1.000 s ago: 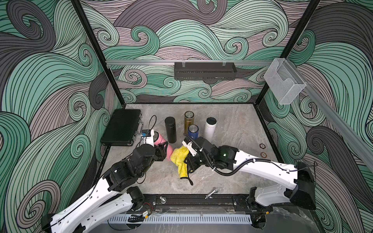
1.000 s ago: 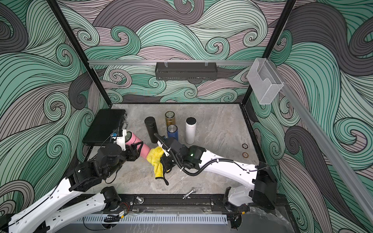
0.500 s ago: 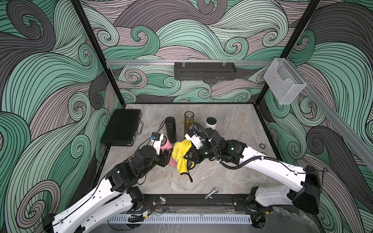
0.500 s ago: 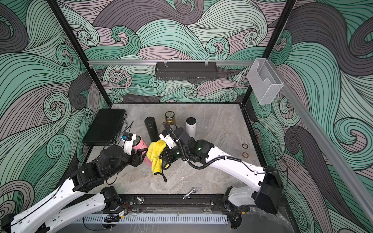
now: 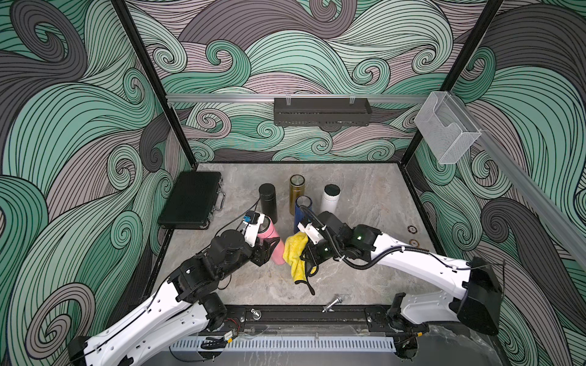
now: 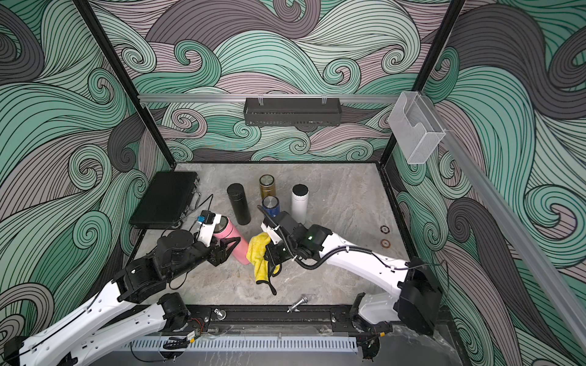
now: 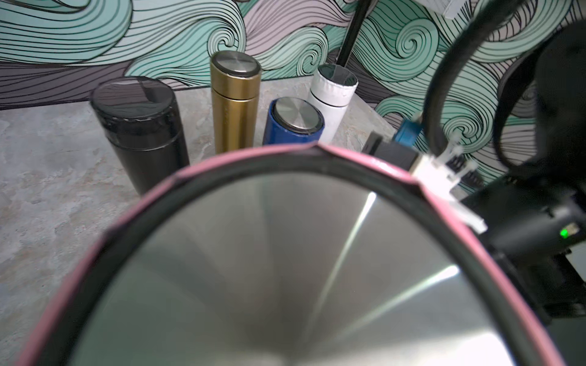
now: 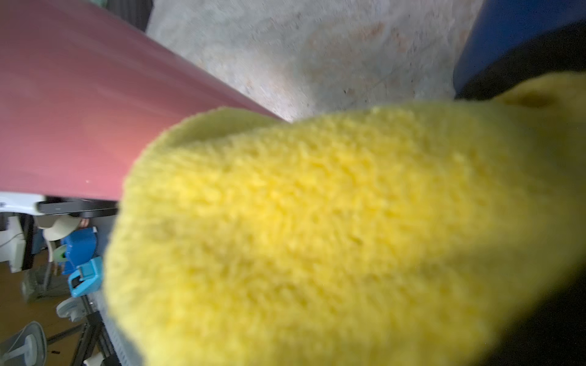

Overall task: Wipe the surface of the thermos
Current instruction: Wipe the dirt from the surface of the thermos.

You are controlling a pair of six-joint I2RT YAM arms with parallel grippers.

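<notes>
Clamping the tilted pink thermos (image 5: pixel 272 235) left of the table's middle, the left gripper (image 5: pixel 270 248) held it while the right gripper (image 5: pixel 305 253), closed on a yellow cloth (image 5: pixel 293 250), pressed it against the thermos's right side.

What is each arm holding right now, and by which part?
Left gripper: pink thermos, clamped around its mid-body. Right gripper: yellow cloth, pinched at its bunched upper part, the rest hanging.

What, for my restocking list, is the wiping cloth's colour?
Yellow; the cloth shows best in the right wrist view.
</notes>
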